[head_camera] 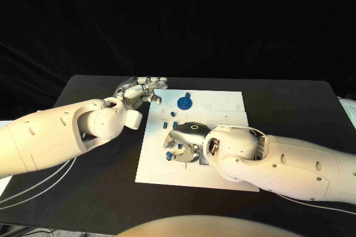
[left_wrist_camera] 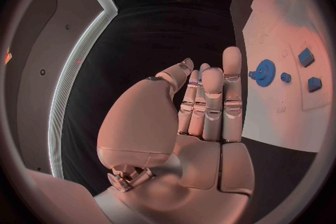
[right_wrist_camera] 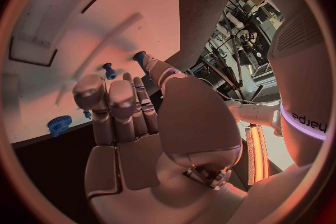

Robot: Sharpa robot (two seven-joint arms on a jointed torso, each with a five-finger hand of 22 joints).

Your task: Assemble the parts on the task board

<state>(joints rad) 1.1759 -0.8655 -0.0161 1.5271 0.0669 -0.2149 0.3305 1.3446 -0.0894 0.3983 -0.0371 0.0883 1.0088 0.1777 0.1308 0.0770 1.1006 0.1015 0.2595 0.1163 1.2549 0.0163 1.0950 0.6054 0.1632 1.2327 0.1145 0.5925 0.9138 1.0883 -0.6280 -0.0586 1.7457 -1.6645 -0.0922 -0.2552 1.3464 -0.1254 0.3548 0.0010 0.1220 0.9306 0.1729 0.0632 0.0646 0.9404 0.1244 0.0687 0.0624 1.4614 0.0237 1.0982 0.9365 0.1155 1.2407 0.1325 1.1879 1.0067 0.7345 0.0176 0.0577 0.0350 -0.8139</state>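
Observation:
The white task board lies in the middle of the black table. On its far left part sits a blue gear, with small blue parts nearer along the left side. My right hand is low over the board's near-left area. In the right wrist view its fingers lie side by side and the thumb is apart, its tip against a small blue part. A blue peg stands just beyond. My left hand hovers at the board's far-left corner, fingers straight, holding nothing.
The left wrist view shows the blue gear and two blue blocks on the board. A rectangular recess marks the board beneath the near side of my right hand. Black table surrounds the board.

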